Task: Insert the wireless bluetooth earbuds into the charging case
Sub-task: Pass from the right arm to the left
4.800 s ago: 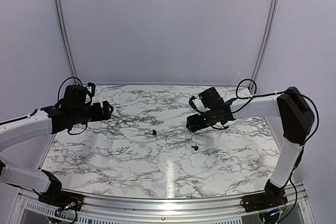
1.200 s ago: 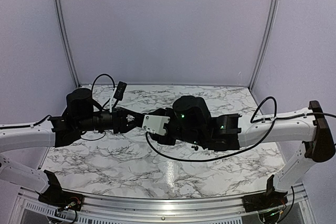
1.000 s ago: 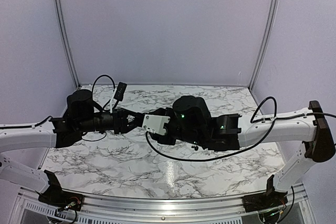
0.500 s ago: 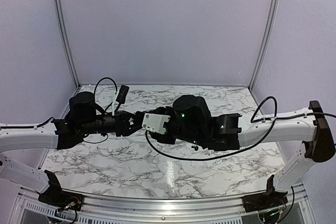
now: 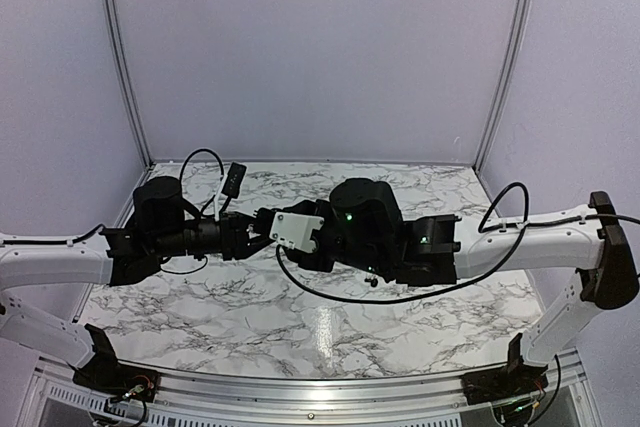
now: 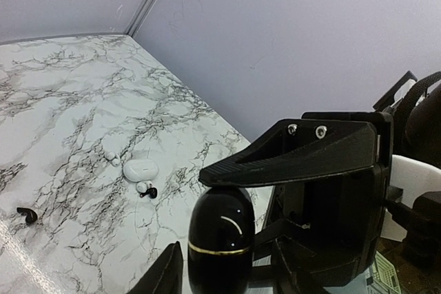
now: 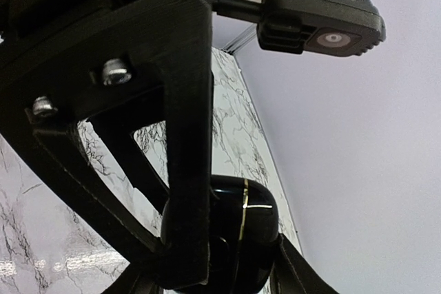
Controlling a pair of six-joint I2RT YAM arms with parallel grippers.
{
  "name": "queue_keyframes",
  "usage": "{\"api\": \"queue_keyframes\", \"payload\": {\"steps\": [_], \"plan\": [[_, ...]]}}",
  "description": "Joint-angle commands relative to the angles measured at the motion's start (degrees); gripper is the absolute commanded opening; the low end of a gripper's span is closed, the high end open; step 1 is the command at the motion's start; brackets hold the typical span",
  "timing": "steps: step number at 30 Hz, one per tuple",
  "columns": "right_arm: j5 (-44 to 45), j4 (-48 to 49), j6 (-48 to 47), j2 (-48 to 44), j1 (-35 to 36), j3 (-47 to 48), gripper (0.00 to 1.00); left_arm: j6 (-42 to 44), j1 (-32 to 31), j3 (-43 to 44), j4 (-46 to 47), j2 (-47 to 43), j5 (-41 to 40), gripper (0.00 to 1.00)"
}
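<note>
The charging case (image 6: 220, 235) is a glossy black oval with a gold seam, held off the table at mid-height. My right gripper (image 7: 217, 277) is shut on it, one finger (image 6: 303, 149) lying over its top. My left gripper (image 6: 227, 270) stands partly open around the case, with slim gaps showing on both sides. In the top view both grippers meet, left (image 5: 245, 234) and right (image 5: 270, 222), and hide the case. One black earbud (image 6: 27, 215) lies loose on the marble. Another (image 6: 150, 192) lies farther off, and one earbud (image 5: 373, 283) shows under the right forearm.
A small white oval case (image 6: 140, 169) with white buds beside it lies on the marble table (image 5: 200, 297). The right arm's cable (image 5: 330, 299) loops low over the table. Lilac walls (image 5: 320, 47) close in the back and sides.
Some seconds ago the arms were apart with both earbuds in plain view. Since then the left arm has slid right and the right wrist has edged left, closing them together round the case.
</note>
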Motion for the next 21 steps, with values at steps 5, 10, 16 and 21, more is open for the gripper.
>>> {"api": "queue_keyframes", "payload": {"steps": [5,10,16,21], "plan": [[0.1,2.4,0.3,-1.9,0.5,2.4,0.37,-1.1,-0.3,-0.9,4.0,0.0,-1.1,0.42],[0.3,2.6,0.4,-1.9,0.6,2.4,0.37,-1.4,-0.3,-1.3,5.1,0.0,-2.0,0.35],[0.5,2.9,0.6,-1.8,0.5,2.1,0.37,-1.7,-0.3,-2.3,6.9,-0.7,-3.3,0.32],[0.7,3.2,0.7,-1.6,0.5,2.3,0.37,-2.1,-0.3,-2.9,7.9,-1.2,-5.3,0.34]]}}
